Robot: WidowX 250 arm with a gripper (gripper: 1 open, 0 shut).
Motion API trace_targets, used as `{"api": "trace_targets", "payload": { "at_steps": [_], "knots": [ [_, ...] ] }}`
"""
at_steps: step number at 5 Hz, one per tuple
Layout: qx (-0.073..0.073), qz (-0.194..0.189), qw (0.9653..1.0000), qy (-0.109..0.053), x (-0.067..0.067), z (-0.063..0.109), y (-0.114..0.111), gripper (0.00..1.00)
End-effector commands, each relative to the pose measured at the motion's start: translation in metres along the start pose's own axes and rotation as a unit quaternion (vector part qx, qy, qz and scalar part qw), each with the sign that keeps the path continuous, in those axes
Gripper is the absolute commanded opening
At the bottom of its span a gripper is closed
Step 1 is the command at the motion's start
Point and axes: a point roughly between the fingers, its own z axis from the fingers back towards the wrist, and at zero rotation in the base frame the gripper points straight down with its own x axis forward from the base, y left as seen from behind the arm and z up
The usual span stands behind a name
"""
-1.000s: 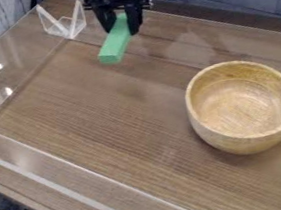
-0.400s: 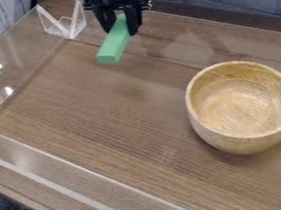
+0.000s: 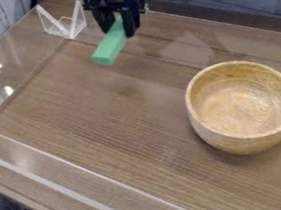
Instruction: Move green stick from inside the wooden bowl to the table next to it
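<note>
The green stick (image 3: pixel 110 44) hangs tilted at the far left of the table (image 3: pixel 119 121), its lower end close to the tabletop. My gripper (image 3: pixel 119 23) points down and is shut on the stick's upper end. Whether the stick's lower end touches the wood, I cannot tell. The wooden bowl (image 3: pixel 244 105) stands at the right with nothing inside it, well apart from the stick and the gripper.
Low clear acrylic walls (image 3: pixel 54 177) border the tabletop on all sides. A clear wall bracket (image 3: pixel 59 23) stands just left of the gripper at the back.
The stick's lower end has swung slightly left as the gripper rolled a little. The hand has kept its place and the bowl has not moved.
</note>
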Motion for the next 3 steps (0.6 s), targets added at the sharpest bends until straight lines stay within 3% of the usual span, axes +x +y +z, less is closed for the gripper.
{"api": "trace_targets", "payload": {
  "at_steps": [1,2,3],
  "knots": [
    [0.01,-0.019,0.9997,-0.015,0.005,0.0,-0.001,0.0],
    [0.011,-0.016,0.9998,-0.011,0.004,-0.007,-0.01,0.0],
    [0.005,-0.009,0.9999,-0.006,0.004,-0.008,-0.015,1.0]
  ]
}}
